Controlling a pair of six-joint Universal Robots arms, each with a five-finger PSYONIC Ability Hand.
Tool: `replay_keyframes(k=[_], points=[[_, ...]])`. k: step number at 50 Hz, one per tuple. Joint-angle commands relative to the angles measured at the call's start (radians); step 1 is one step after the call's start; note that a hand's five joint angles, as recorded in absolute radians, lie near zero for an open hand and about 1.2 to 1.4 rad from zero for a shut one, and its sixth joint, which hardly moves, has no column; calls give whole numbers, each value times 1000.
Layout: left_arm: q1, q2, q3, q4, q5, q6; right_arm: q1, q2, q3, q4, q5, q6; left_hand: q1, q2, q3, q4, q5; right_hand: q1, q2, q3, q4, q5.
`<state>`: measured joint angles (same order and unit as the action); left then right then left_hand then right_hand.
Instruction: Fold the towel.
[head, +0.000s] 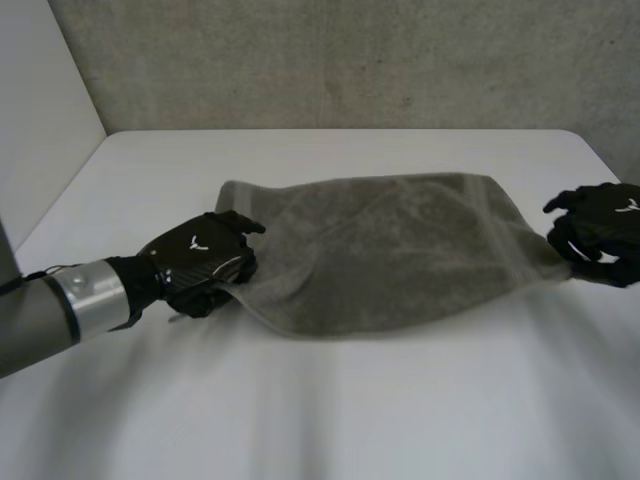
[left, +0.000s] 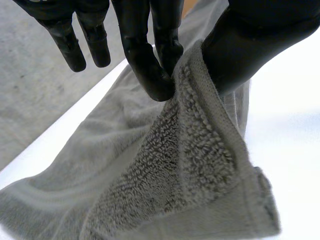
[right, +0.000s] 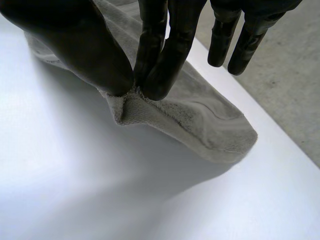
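Grey towel (head: 390, 255) stretched crosswise over the middle of the white table (head: 320, 410), long sides roughly parallel to the far edge, woven bands across its right end. Left hand (head: 200, 262) at the towel's near-left corner, clamped on it: in the left wrist view, terry cloth pinched between thumb (left: 250, 50) and two fingertips (left: 155, 75), the other fingers straight and free, the hemmed corner hanging below the pinch. Right hand (head: 598, 232) at the towel's near-right corner, close to the table's right edge, likewise closed on the cloth: in the right wrist view, hem nipped between thumb (right: 80, 50) and fingertips (right: 160, 65), that end held well clear of the tabletop with shadow beneath. Small white emblem on the back of each hand, too small to read as lettering. Towel edges soft and curved, near edge bowed toward the table's near side. Broad bare tabletop from the towel to the near edge; narrower bare strip along the far edge below the grey wall (head: 330, 60); open surface beyond the left hand toward the left edge.
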<state>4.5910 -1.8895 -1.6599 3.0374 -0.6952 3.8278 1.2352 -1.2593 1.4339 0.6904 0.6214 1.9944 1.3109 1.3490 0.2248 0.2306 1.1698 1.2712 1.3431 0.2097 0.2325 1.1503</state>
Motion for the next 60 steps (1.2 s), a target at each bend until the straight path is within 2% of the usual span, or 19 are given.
replay_keyframes(k=[1, 3, 7, 12, 14, 24, 32, 34, 35, 37, 38, 40, 41, 43, 44, 46, 49, 54, 60], points=[[22, 115, -61, -124, 94, -2, -135, -14, 33, 361, -40, -383, 85, 47, -50, -56, 52, 125, 53, -35, -58, 71], [41, 171, -92, -205, 146, 25, -164, -11, 33, 429, -43, -461, 85, 47, -50, -56, 52, 125, 53, -35, -58, 71], [51, 191, -95, -275, 158, 78, -204, -2, 20, 537, -72, -572, 85, 47, -50, -56, 52, 125, 53, -35, -58, 71], [52, 173, -61, -365, 151, 179, -241, 58, -75, 567, -242, -595, 85, 47, -50, -56, 52, 125, 53, -35, -58, 71], [49, 153, -49, -371, 151, 197, -229, 93, -111, 569, -250, -588, 85, 47, -50, -56, 52, 125, 53, -35, -58, 71], [-7, -91, 123, -378, 117, 200, -66, 324, -449, 566, -238, -362, 85, 47, -50, -56, 52, 125, 53, -35, -58, 71], [-32, -255, 298, -364, 46, 196, 69, 497, -708, 502, -129, -187, 85, 47, -50, -56, 52, 125, 53, -35, -58, 71], [-43, -301, 359, -335, 22, 190, 118, 543, -776, 369, -47, -61, 85, 47, -50, -56, 52, 125, 53, -35, -58, 71], [-43, -301, 359, -335, 22, 190, 118, 543, -776, 368, -46, -60, 85, 47, -50, -56, 52, 125, 53, -35, -58, 71], [-46, -327, 403, -290, -18, 150, 164, 549, -791, 157, 58, 94, 85, 47, -50, -56, 52, 125, 53, -35, -58, 71], [-46, -327, 404, -290, -18, 150, 164, 549, -791, 156, 58, 95, 85, 47, -50, -56, 52, 125, 53, -35, -58, 71], [-47, -333, 439, -208, -53, 75, 199, 535, -777, -70, 131, 254, 85, 47, -50, -56, 52, 125, 53, -35, -58, 71], [-47, -333, 439, -207, -53, 75, 199, 535, -777, -71, 132, 254, 85, 47, -50, -56, 52, 125, 53, -35, -58, 71], [-47, -332, 448, -150, -72, 32, 220, 505, -738, -274, 167, 404, 85, 47, -50, -56, 52, 125, 53, -35, -58, 71], [-47, -329, 453, -93, -90, -14, 221, 505, -738, -275, 167, 405, 85, 47, -50, -56, 52, 125, 53, -35, -58, 71], [-50, -326, 454, 19, -118, -101, 248, 480, -689, -455, 198, 528, 85, 47, -50, -56, 52, 125, 53, -35, -58, 71], [-60, -326, 454, 121, -147, -177, 277, 471, -656, -563, 231, 608, 85, 47, -50, -56, 52, 125, 53, -35, -58, 71], [-78, -330, 451, 208, -171, -238, 319, 478, -621, -614, 258, 626, 85, 47, -50, -56, 52, 125, 53, -35, -58, 71], [-96, -353, 448, 248, -173, -241, 346, 492, -587, -647, 279, 623, 85, 47, -50, -56, 52, 125, 53, -35, -58, 71]])
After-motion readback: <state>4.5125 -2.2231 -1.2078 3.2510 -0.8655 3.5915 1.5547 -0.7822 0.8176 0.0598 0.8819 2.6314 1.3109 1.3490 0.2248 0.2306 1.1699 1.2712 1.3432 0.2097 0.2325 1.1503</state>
